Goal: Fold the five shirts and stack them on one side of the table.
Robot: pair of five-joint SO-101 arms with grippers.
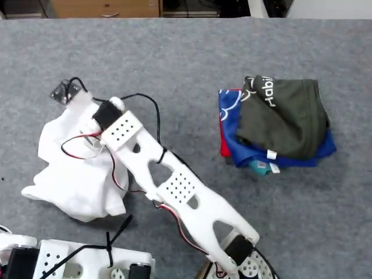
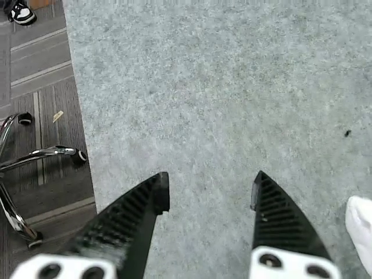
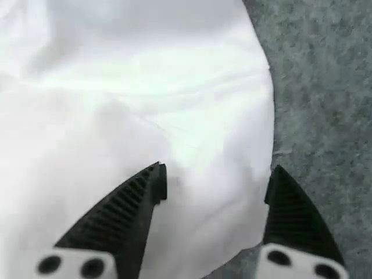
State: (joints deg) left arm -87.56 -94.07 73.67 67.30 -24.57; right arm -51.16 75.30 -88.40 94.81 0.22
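A crumpled white shirt [image 1: 75, 180] lies at the table's left side. My right arm [image 1: 174, 186] stretches across from the near right, and its gripper [image 3: 215, 186] hangs open just above the white shirt [image 3: 145, 87], close to the cloth's edge, with nothing between the jaws. At the right of the table sits a stack of folded shirts: an olive one [image 1: 285, 116] on top, then a blue one [image 1: 232, 110], with red [image 1: 224, 148] and teal [image 1: 258, 167] edges peeking out below. My left gripper [image 2: 209, 192] stands open over bare table, a corner of the white shirt [image 2: 361, 224] beside it.
The grey felt table [image 1: 174, 52] has free room in the middle and along the far side. My left arm lies across the near left corner. Beyond the table's edge [image 2: 78, 116] lies the floor with a chair base [image 2: 29, 157].
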